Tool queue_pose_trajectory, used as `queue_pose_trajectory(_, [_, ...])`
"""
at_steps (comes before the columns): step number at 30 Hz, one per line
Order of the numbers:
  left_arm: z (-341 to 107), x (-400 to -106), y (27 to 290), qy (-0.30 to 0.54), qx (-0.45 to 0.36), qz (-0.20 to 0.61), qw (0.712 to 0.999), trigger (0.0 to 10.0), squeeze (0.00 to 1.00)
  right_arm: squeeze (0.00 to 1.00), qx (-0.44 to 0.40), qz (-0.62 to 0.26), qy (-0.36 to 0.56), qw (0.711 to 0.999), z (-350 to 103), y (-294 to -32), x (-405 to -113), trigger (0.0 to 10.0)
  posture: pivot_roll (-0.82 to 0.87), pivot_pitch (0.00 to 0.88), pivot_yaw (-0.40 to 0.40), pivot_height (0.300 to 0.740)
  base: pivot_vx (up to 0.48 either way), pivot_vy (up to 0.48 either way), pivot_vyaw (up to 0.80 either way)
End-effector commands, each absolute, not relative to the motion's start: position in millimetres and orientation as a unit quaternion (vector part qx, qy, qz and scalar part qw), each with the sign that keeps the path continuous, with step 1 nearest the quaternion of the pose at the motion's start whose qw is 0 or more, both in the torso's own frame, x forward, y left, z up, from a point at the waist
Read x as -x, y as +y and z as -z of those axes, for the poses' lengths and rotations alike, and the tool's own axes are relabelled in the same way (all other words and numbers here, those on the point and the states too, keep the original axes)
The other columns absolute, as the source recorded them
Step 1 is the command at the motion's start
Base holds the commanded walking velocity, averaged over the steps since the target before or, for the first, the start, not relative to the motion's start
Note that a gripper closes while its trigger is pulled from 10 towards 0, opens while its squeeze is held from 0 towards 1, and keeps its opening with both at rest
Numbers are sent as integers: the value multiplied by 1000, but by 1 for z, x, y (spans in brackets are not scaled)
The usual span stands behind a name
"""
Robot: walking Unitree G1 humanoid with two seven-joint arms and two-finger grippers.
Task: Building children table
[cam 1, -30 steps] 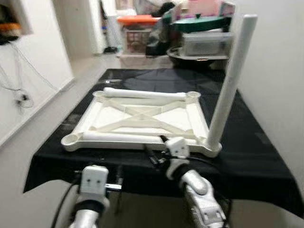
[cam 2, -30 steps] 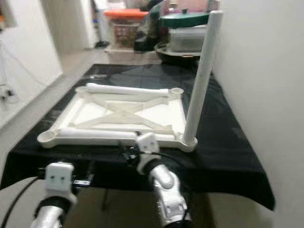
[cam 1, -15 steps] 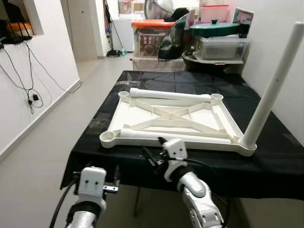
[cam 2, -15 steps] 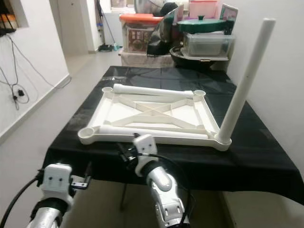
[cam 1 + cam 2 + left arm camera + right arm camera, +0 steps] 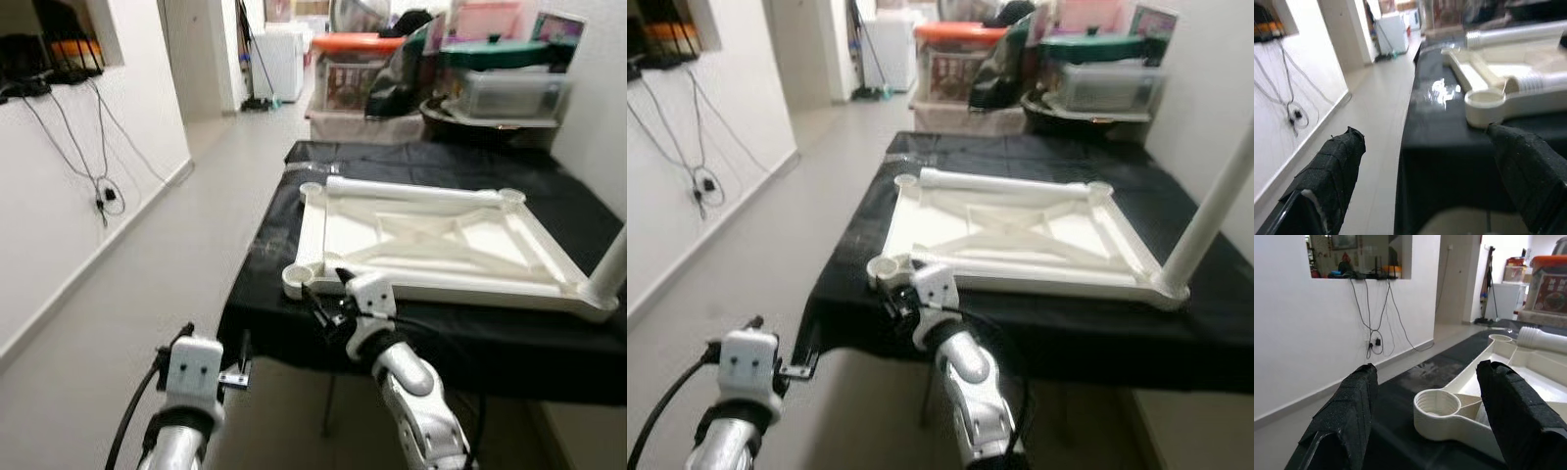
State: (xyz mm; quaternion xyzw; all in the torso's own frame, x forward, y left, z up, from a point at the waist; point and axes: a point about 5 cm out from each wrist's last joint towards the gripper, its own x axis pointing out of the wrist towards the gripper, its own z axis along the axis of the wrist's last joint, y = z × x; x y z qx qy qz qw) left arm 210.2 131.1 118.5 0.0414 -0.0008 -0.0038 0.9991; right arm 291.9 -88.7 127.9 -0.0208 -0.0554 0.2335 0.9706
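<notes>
Right gripper (image 5: 1425, 426), its fingers spread and empty, we hold just short of the upturned tabletop's (image 5: 431, 235) open corner socket (image 5: 1438, 404) on the counter (image 5: 950, 323), probably lining up to fit a loose leg (image 5: 421, 191) beyond it, while our left gripper (image 5: 1425, 186) hangs open, lower.

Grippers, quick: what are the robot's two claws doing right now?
Left gripper: open, holding nothing.
Right gripper: open, holding nothing, aimed at the white tabletop corner socket.
</notes>
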Motion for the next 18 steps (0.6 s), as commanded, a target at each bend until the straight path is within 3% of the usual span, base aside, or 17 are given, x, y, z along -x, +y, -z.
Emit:
queue_pose_trajectory(1, [-125, -214, 133, -9, -44, -10, 999, 10000, 0, 0, 20, -222, -59, 973, -132, -93, -296, 10000, 22, 0, 14, 740, 0, 0, 0])
queue_pose_trajectory(18, [-162, -227, 154, -82, -58, -79, 992, 10000, 0, 0, 14, -197, -107, 975, -160, -94, -313, 10000, 8, 0, 13, 740, 0, 0, 0])
